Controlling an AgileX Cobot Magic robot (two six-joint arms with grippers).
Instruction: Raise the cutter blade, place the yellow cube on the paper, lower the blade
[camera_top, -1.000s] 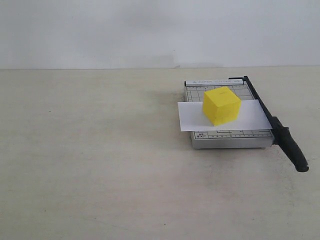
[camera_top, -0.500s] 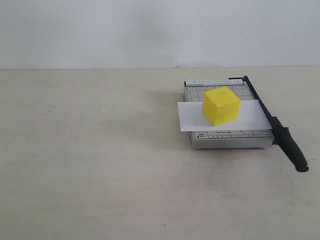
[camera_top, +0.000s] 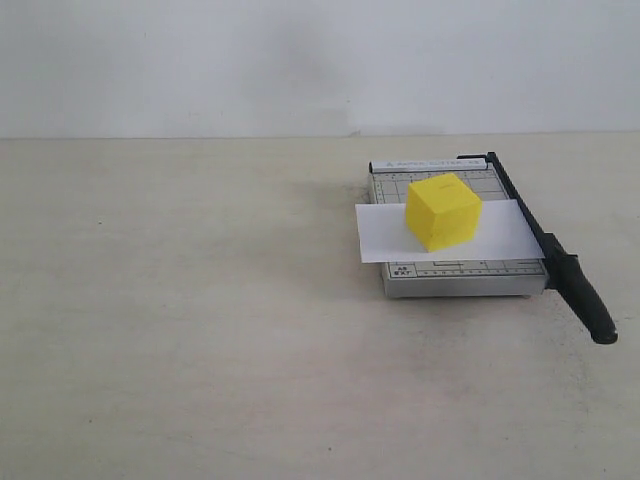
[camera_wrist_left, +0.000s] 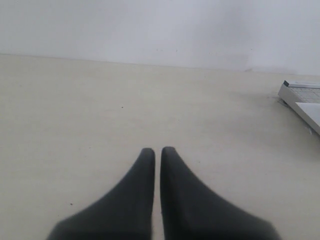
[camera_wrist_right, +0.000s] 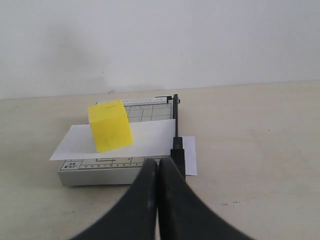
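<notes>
The yellow cube (camera_top: 443, 210) (camera_wrist_right: 110, 125) rests on the white paper (camera_top: 385, 232) (camera_wrist_right: 145, 140), which lies across the grey cutter base (camera_top: 455, 278) (camera_wrist_right: 100, 172). The black cutter blade (camera_top: 560, 265) (camera_wrist_right: 176, 127) lies flat along the base's right edge, with its handle end reaching past the front corner. My right gripper (camera_wrist_right: 158, 163) is shut and empty, held above the table well back from the front of the cutter. My left gripper (camera_wrist_left: 157, 151) is shut and empty over bare table, well to the left of the cutter, whose corner (camera_wrist_left: 302, 95) shows at the edge of that view. Neither gripper shows in the exterior view.
A pale beige table (camera_top: 200, 320) runs to a white wall (camera_top: 300, 60) at the back. A strip of paper (camera_wrist_right: 190, 157) sticks out past the blade on its right side.
</notes>
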